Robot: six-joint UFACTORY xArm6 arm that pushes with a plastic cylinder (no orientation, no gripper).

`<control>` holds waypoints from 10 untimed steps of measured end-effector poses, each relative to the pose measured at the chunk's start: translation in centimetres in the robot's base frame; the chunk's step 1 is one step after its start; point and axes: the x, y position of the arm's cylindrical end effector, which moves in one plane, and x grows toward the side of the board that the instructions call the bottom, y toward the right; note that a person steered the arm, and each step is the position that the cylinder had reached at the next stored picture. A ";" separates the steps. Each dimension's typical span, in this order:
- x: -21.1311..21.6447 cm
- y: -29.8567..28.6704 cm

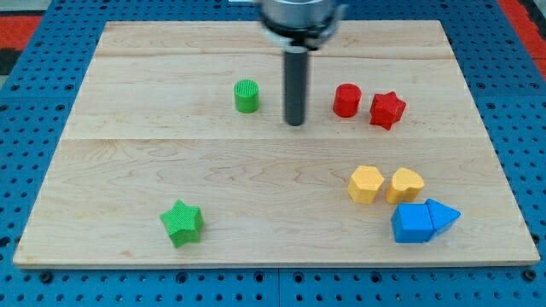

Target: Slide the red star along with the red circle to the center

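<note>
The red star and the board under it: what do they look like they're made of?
The red star looks like moulded or printed plastic: even, saturated colour, matte with soft highlights, though painted wood can't be ruled out. The board looks like pale wood, probably planks joined edge to edge: lengthwise grain and faint seam lines show, with a smooth, low-sheen finish.

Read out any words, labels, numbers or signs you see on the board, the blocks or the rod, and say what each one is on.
None: there is no readable text. The wooden board, the red circle, red star, green cylinder, green star, two yellow blocks, two blue blocks and my tip are all unmarked.
</note>
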 end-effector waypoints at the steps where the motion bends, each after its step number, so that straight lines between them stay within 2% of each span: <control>1: 2.5 5.9; 2: 4.4 12.0; 3: 2.0 17.5; 4: -1.7 17.5; 5: -2.6 15.9; 6: -2.3 16.6; 7: 0.5 18.2; 9: -1.4 11.3; 10: -1.8 10.4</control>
